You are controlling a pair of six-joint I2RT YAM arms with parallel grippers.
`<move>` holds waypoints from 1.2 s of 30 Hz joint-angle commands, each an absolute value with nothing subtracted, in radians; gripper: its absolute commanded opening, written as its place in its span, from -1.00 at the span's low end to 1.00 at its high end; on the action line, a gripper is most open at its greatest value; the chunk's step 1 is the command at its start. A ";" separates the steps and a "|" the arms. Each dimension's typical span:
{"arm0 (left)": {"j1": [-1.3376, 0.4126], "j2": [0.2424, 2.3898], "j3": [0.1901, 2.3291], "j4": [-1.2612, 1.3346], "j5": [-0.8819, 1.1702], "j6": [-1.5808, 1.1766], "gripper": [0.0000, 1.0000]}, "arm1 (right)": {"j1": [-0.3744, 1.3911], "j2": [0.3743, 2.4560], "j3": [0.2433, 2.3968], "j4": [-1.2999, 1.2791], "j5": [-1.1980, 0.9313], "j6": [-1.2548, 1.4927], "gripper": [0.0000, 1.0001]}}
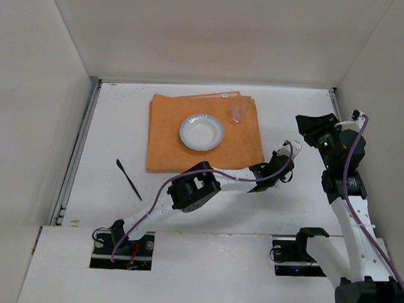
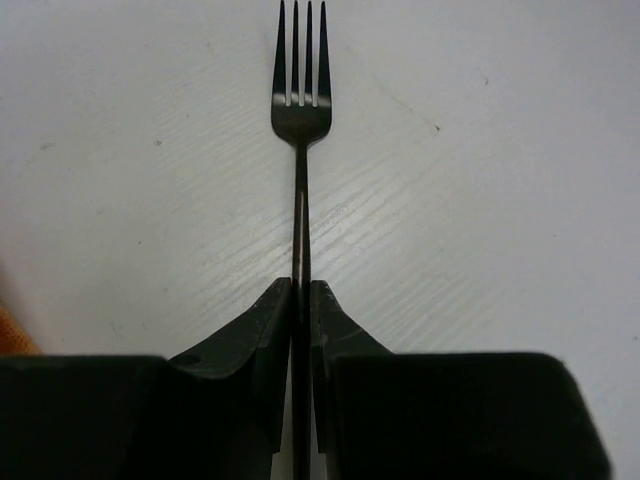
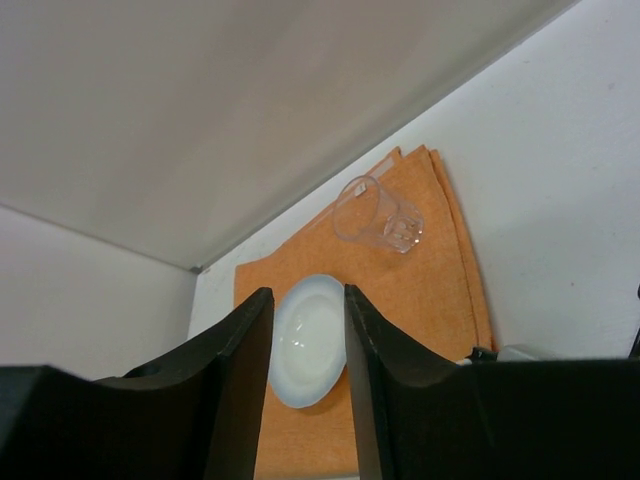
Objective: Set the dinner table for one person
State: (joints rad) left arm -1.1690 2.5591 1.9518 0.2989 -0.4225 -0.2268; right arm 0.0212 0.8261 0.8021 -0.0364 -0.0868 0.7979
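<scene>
The white worktop is lying under the orange placemat and spreading out bare past it on every side, up to the white walls that are edging it. The placemat is sitting toward the far middle of the worktop.

A shallow white bowl is resting at the placemat's centre. A clear glass tumbler is standing on its far right corner, apart from the bowl. Off the placemat's near left corner, a slim black utensil is lying on the bare surface; it is too small to tell which kind.

Just past the placemat's near right corner, the left pincer is gripping a black fork. Its fingers are pressing narrowly on either side of the handle, and the tines are pointing straight away from them over bare worktop. I cannot tell whether the fork is touching the surface.

Further right of the placemat, the right pincer is facing the bowl and tumbler, its fingers standing partly apart and holding nothing.
</scene>
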 commanded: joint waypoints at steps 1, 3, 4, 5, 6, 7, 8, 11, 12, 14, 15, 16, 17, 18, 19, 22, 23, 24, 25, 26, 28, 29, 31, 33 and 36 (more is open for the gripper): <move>-1.179 2.410 1.833 0.340 -0.410 -0.242 -0.88 | 0.030 0.787 0.825 0.022 -0.104 0.799 -0.15; -1.179 2.317 1.740 0.400 -0.426 -0.249 -0.89 | 0.033 0.776 0.834 0.020 -0.113 0.798 -0.11; -1.179 2.280 1.705 0.420 -0.429 -0.249 -0.89 | 0.034 0.769 0.838 0.018 -0.115 0.799 -0.09; -1.179 2.231 1.659 0.443 -0.433 -0.250 -0.89 | 0.034 0.761 0.839 0.017 -0.115 0.802 -0.09; -1.179 2.177 1.616 0.459 -0.433 -0.252 -0.89 | 0.034 0.755 0.842 0.015 -0.115 0.802 -0.09; -1.180 2.127 1.570 0.471 -0.434 -0.253 -0.89 | 0.036 0.749 0.847 0.012 -0.112 0.802 -0.08; -1.180 2.084 1.531 0.480 -0.439 -0.255 -0.89 | 0.036 0.747 0.853 0.006 -0.112 0.802 -0.08; -1.176 1.944 1.376 0.521 -0.483 -0.250 -0.89 | 0.033 0.746 0.867 -0.003 -0.114 0.796 -0.07; -1.170 1.889 1.314 0.528 -0.508 -0.255 -0.88 | 0.033 0.747 0.868 -0.003 -0.112 0.793 -0.06; -1.150 1.791 1.206 0.523 -0.551 -0.256 -0.88 | 0.031 0.759 0.861 0.000 -0.110 0.790 -0.06; -1.135 1.734 1.145 0.517 -0.577 -0.258 -0.88 | 0.033 0.768 0.848 0.006 -0.110 0.788 -0.06; -1.112 1.673 1.079 0.506 -0.604 -0.259 -0.87 | 0.039 0.782 0.835 0.012 -0.107 0.787 -0.06; -1.087 1.613 1.019 0.490 -0.624 -0.262 -0.87 | 0.053 0.799 0.816 0.024 -0.104 0.785 -0.06; -1.064 1.567 0.976 0.473 -0.635 -0.268 -0.87 | 0.074 0.817 0.795 0.038 -0.101 0.781 -0.06; -1.029 1.504 0.926 0.445 -0.644 -0.281 -0.86 | 0.094 0.834 0.773 0.049 -0.092 0.779 -0.06; -0.918 1.363 0.822 0.361 -0.652 -0.296 -0.86 | 0.162 0.873 0.717 0.086 -0.042 0.761 -0.07; -0.888 1.330 0.798 0.348 -0.656 -0.301 -0.86 | 0.183 0.883 0.703 0.097 -0.020 0.752 -0.07; -0.845 1.294 0.769 0.338 -0.652 -0.308 -0.86 | 0.198 0.894 0.693 0.104 -0.005 0.740 -0.07; -0.799 1.263 0.740 0.334 -0.649 -0.308 -0.86 | 0.211 0.908 0.687 0.106 0.009 0.724 -0.07; -0.770 1.247 0.718 0.339 -0.652 -0.304 -0.86 | 0.223 0.923 0.684 0.106 0.017 0.710 -0.07; -0.682 1.229 0.677 0.354 -0.632 -0.296 -0.85 | 0.243 0.954 0.672 0.113 0.035 0.684 -0.07; -0.650 1.230 0.666 0.368 -0.612 -0.293 -0.85 | 0.251 0.968 0.658 0.127 0.057 0.677 -0.08; -0.582 1.259 0.655 0.396 -0.542 -0.291 -0.85 | 0.265 0.985 0.623 0.169 0.098 0.669 -0.08; -0.539 1.313 0.667 0.406 -0.491 -0.282 -0.85 | 0.269 0.996 0.585 0.211 0.129 0.666 -0.08; -0.498 1.396 0.693 0.416 -0.445 -0.256 -0.85 | 0.274 0.996 0.548 0.253 0.143 0.680 -0.08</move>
